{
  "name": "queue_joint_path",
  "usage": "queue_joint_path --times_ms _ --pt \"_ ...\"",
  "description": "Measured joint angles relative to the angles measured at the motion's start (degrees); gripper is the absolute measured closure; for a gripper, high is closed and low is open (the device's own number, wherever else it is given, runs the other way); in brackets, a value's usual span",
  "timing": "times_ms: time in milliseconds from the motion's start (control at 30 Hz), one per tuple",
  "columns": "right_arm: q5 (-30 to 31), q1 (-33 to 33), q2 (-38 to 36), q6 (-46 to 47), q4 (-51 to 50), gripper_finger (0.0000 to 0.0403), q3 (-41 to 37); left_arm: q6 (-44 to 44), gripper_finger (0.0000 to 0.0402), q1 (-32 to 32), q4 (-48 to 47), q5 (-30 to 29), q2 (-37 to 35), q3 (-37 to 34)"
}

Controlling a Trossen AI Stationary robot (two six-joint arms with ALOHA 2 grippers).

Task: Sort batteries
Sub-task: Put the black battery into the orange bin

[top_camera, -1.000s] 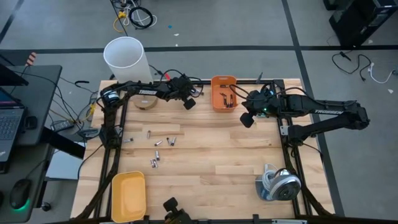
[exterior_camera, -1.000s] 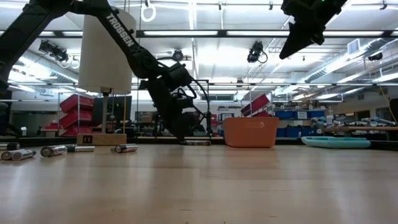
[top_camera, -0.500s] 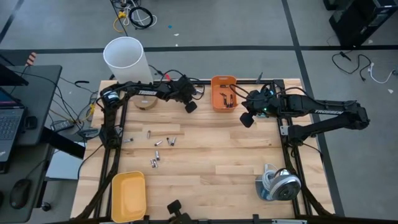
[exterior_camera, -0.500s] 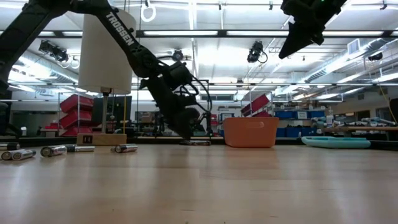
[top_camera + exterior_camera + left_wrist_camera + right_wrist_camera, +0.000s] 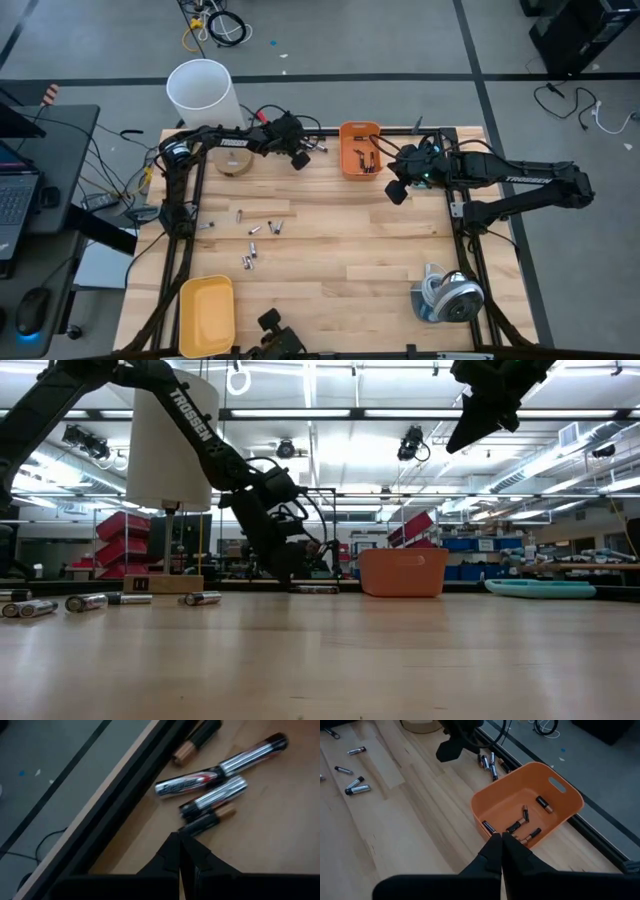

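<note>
A small cluster of batteries [image 5: 215,795] lies against the table's far edge rail, also seen from above [image 5: 316,148]. My left gripper [image 5: 297,158] is shut and slants down just beside them. Its tips [image 5: 176,839] stand at the end of a dark, copper-ended battery [image 5: 202,821]. More batteries [image 5: 252,236] lie scattered on the wood at the left middle. An orange bin [image 5: 360,132] at the far edge holds several batteries [image 5: 520,826]. My right gripper [image 5: 397,190] is shut and hangs high [image 5: 470,428] beside the bin. My left gripper comes slanting down from the table's left, its shut fingertips [image 5: 172,845] right at the near end of the dark battery [image 5: 186,830]. I cannot tell whether they touch it. The battery lies flat on the wood.
A yellow tray [image 5: 207,315] sits at the near left corner and a grey tape dispenser [image 5: 447,295] at the near right. A lamp's round wooden base stands under the left arm, and its white shade rises above the table's far left. Bare wood fills the table's middle.
My left gripper, shut throughout, first swung a little toward the orange bin, then came back toward the table's far left beside the battery cluster. My right arm has kept still.
</note>
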Motion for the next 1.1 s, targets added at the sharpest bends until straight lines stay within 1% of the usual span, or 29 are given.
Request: queue_joint_path --times_ms 300,467,933,1100 --pt "0.0 0.0 0.0 0.06 0.2 0.0403 0.0 3.73 0.0401 0.36 1.49 1.94 0.0 -0.02" --pt "0.0 0.0 0.0 0.07 0.2 0.0403 0.0 5.88 0.0401 1.22 1.65 4.52 0.0 -0.07" --pt "-0.02 0.0 0.0 0.09 0.2 0.0403 0.0 8.82 0.0401 2.15 2.14 4.87 0.02 -0.26" --pt "-0.02 0.0 0.0 0.09 0.22 0.0403 0.0 7.9 0.0401 2.15 2.43 4.87 0.02 -0.26"
